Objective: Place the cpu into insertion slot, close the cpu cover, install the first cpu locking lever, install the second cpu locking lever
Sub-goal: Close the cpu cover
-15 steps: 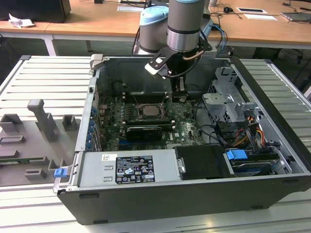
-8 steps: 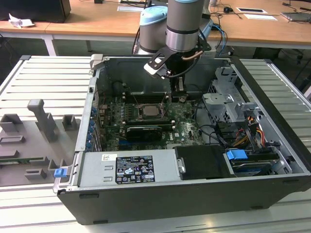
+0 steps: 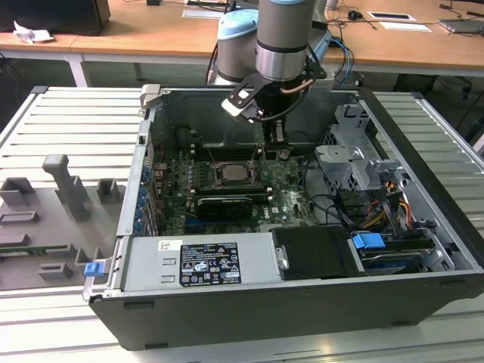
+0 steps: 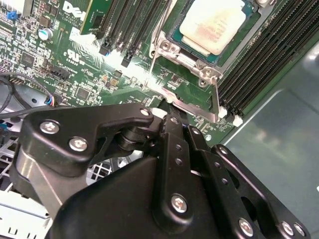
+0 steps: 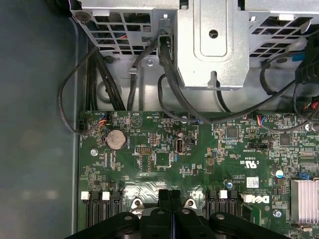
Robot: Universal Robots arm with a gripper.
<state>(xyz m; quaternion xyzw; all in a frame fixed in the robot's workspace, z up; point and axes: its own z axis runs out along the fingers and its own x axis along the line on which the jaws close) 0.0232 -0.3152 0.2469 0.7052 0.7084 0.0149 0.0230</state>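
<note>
Cpu (image 4: pixel 212 22) sits in the slot (image 4: pixel 167 50) mid-board; the gripper (image 4: pixel 172 118), fingers together, is at the lever (image 4: pixel 217 99) on the exterior view's right, which probably wants steady downward pressure without slipping.

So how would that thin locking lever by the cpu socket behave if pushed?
The locking lever looks like thin metal rod, so it probably flexes and springs back. Its shiny surface could let the shut gripper slip off. Fixed beside the cpu, it likely pivots rather than lifts.
</note>
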